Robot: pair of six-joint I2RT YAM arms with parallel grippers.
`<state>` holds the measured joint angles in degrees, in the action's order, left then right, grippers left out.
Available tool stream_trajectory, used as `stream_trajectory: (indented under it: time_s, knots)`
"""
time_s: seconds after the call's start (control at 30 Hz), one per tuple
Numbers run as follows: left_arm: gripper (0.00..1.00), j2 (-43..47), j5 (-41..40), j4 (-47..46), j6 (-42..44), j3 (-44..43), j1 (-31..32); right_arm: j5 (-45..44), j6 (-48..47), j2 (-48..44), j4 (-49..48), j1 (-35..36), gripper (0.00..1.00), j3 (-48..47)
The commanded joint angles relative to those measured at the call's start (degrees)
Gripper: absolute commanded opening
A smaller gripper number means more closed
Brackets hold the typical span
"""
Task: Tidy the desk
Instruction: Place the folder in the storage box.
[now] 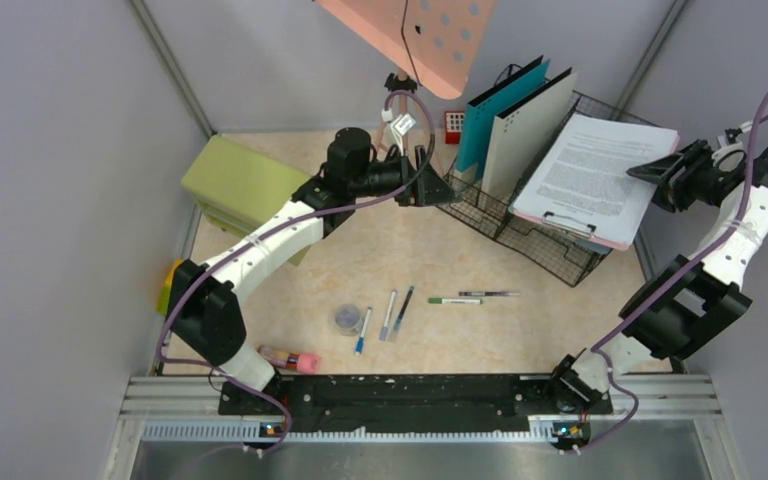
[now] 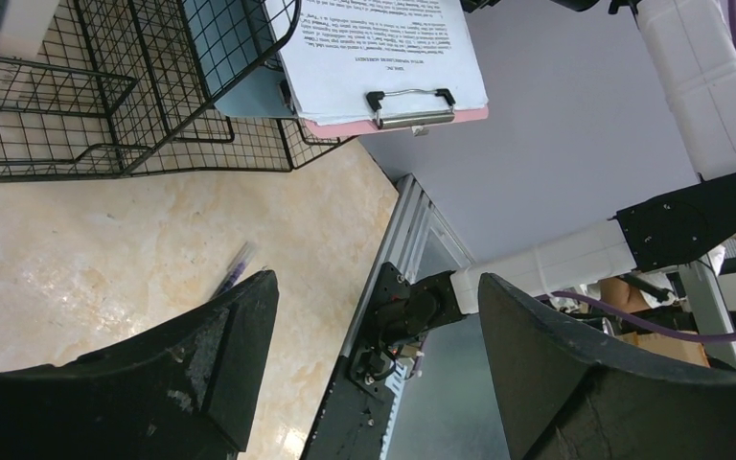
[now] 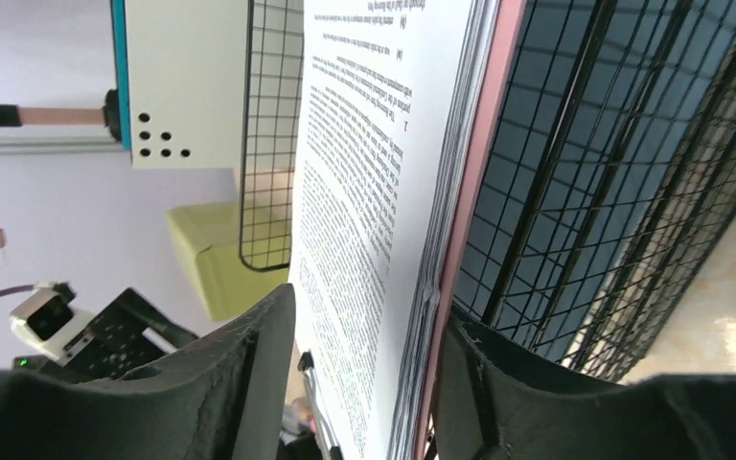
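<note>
Plainly, the surface (image 1: 520, 335) is the fixed, pale marbled top that fills the middle of the top view, between the grey walls and the rail (image 1: 420, 405) at its near edge. It is hard, flat and smooth and gives loose things no hold. I judge that the pens (image 1: 397, 313) lying near the centre will roll or skid if nudged, and are best pinched from above, across the barrel. A small round dish (image 1: 347, 319) lies just beside them. The clipboard (image 1: 595, 178) rests tilted across the black wire rack (image 1: 560, 262) at the far right, clip end towards the near side. Its board looks stiff but the sheets limp, so the board edge or the clip is probably the safer hold. The right tool (image 3: 364, 309) straddles that clipboard's right-hand edge, a finger close to each face; whether it presses or merely flanks it I cannot tell. The left tool (image 2: 376, 287) hangs above the surface near the rack's left end, jaws well apart, nothing between them.
</note>
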<state>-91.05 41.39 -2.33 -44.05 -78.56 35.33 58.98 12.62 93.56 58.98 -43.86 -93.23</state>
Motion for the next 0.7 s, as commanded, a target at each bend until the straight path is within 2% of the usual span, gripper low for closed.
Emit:
stream_trajectory:
  time_s: [0.0, 0.33, 0.67]
  knots:
    - [0.81, -0.8, 0.6, -1.7, 1.3, -1.1, 0.2, -3.3, -3.0, -0.7, 1.3, 0.5, 0.52, -7.0]
    - [0.79, -8.6, -0.7, 8.0, 6.1, -12.4, 2.4, -7.3, -7.4, 1.2, 7.3, 0.5, 0.59, -15.0]
    - [0.79, -14.0, -1.3, 9.2, 6.9, -18.8, 5.1, -10.0, -12.2, 0.9, 11.5, 0.5, 0.63, -18.5]
